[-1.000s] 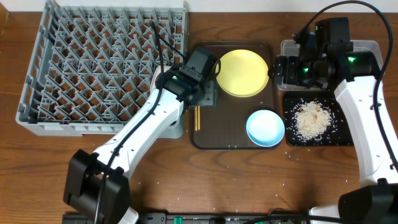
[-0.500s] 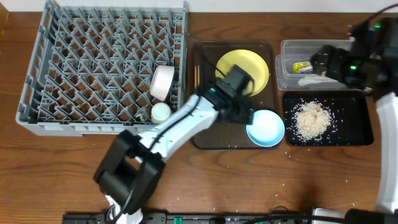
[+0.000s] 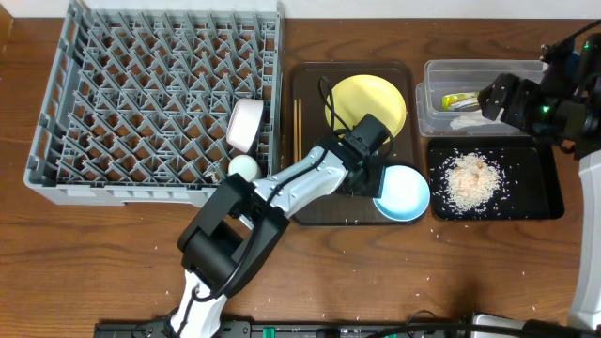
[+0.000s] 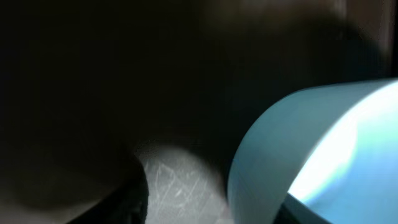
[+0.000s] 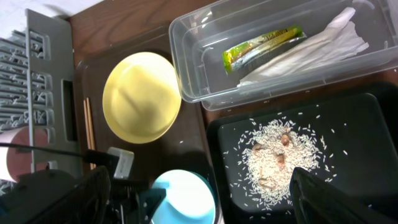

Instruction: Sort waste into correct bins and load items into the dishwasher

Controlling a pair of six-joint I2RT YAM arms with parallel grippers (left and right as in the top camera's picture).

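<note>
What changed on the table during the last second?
The left gripper moved right, from the edge of the grey plastic dish rack to the left rim of the round light blue bowl; a grip cannot be confirmed. The open right gripper drew back to the right, still over the right part of the clear plastic tub. The round yellow plate, white rice heap and blue bowl stayed put.

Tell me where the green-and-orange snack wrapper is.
In the overhead view the snack wrapper lies at upper right, inside the clear tub, beside the white paper scraps and just above the black tray holding the rice.
</note>
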